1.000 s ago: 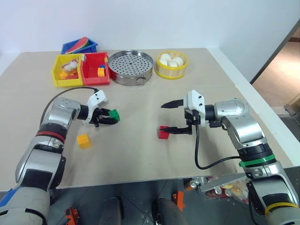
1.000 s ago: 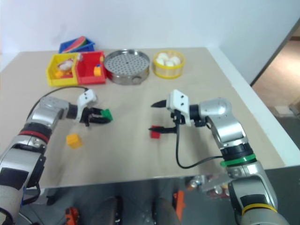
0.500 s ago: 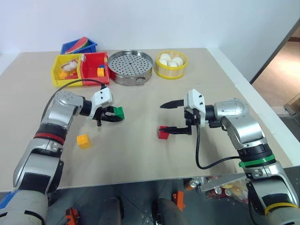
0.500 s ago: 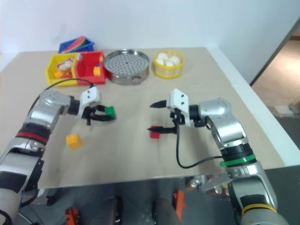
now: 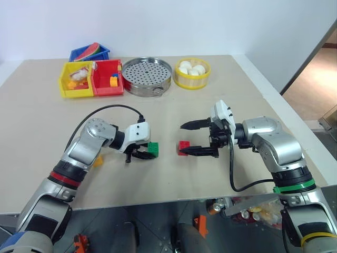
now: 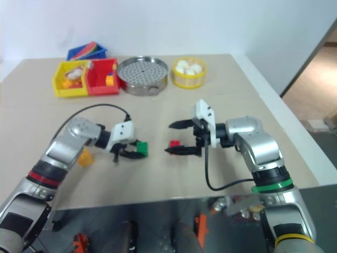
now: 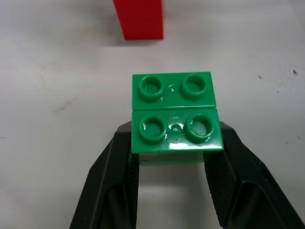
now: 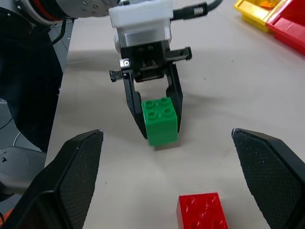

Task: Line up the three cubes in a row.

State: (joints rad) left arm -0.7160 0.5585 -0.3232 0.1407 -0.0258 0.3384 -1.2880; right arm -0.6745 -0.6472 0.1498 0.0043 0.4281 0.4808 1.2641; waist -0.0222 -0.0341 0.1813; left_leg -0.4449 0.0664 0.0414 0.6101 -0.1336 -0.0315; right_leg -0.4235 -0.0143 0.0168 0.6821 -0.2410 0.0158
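Left eye view shows the left hand (image 5: pixel 149 152) closed on the green cube (image 5: pixel 153 148), holding it low over the desk (image 5: pixel 210 100), just to the left of the red cube (image 5: pixel 184 147). The red cube rests on the desk, near the lower finger of the right hand (image 5: pixel 185 138), whose fingers stand wide open and hold nothing. I judge that the coming move turns on the small gap between green and red: the red cube lies straight ahead of the left hand, along the line of its fingers, so the green one can go down beside it. The yellow-orange cube (image 6: pixel 86 157) lies further left, partly hidden behind the left forearm, well apart from the other two, and nearer to the left arm.
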